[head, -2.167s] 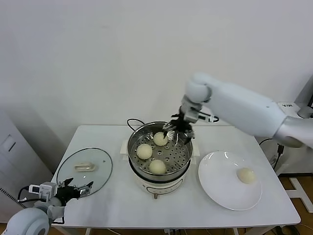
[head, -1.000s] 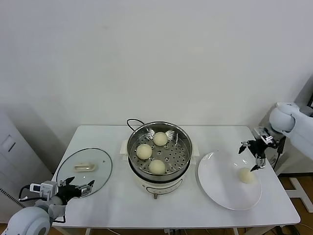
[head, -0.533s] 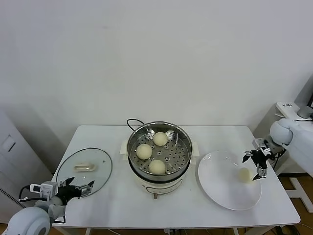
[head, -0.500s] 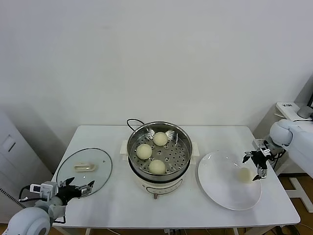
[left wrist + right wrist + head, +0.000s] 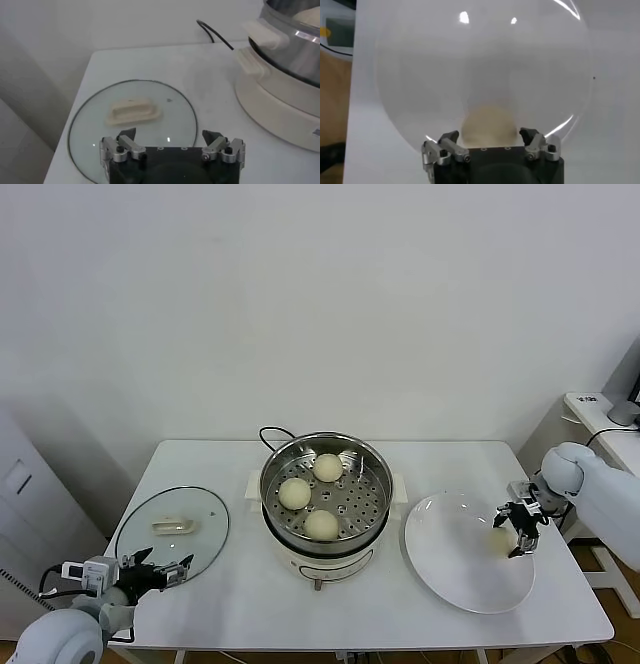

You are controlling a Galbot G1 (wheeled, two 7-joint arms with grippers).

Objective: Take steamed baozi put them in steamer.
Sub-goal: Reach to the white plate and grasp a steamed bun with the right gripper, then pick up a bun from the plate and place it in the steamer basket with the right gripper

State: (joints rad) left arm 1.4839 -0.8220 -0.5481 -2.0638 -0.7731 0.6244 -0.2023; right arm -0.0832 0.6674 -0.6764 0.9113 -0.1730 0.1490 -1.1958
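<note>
Now the right gripper (image 5: 514, 530) has sunk onto the plate's (image 5: 450, 574) last baozi (image 5: 487, 125), fingers straddling it, grip unclear.

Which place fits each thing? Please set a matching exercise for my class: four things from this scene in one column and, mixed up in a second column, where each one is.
Things
1. glass lid
2. last baozi
3. steamer
4. left gripper

Places
A. on the white plate, between the right gripper's jaws
B. middle of the table, with three baozi on its tray
C. flat on the table's left side
D. at the table's near left edge, just short of the lid

Pairs: 1-C, 2-A, 3-B, 4-D
</note>
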